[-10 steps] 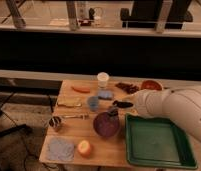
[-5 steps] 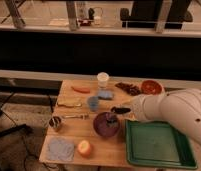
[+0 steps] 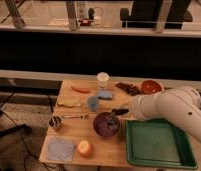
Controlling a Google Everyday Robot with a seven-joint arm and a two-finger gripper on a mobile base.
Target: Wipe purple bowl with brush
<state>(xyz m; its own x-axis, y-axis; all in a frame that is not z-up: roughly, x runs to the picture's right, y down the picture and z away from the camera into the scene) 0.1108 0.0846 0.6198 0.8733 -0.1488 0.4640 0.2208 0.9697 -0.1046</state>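
The purple bowl (image 3: 105, 126) stands near the middle of the wooden table (image 3: 74, 134), just left of the green tray. My gripper (image 3: 116, 114) reaches in from the right on a white arm and hangs over the bowl's upper right rim. It is shut on the brush (image 3: 113, 120), a small dark shape that points down into the bowl. The brush head is hard to tell apart from the bowl's dark inside.
A green tray (image 3: 159, 143) lies at the front right. An orange-red bowl (image 3: 151, 86) and a reddish-brown strip (image 3: 126, 88) sit at the back right. A white cup (image 3: 102, 79), blue sponge (image 3: 105, 94), blue cup (image 3: 93, 103), metal cup (image 3: 55, 123), blue cloth (image 3: 60, 148) and peach-coloured fruit (image 3: 84, 148) fill the left.
The gripper has come down and slightly left with the brush, from above the bowl's far side to its rim. The bowl has stayed put.
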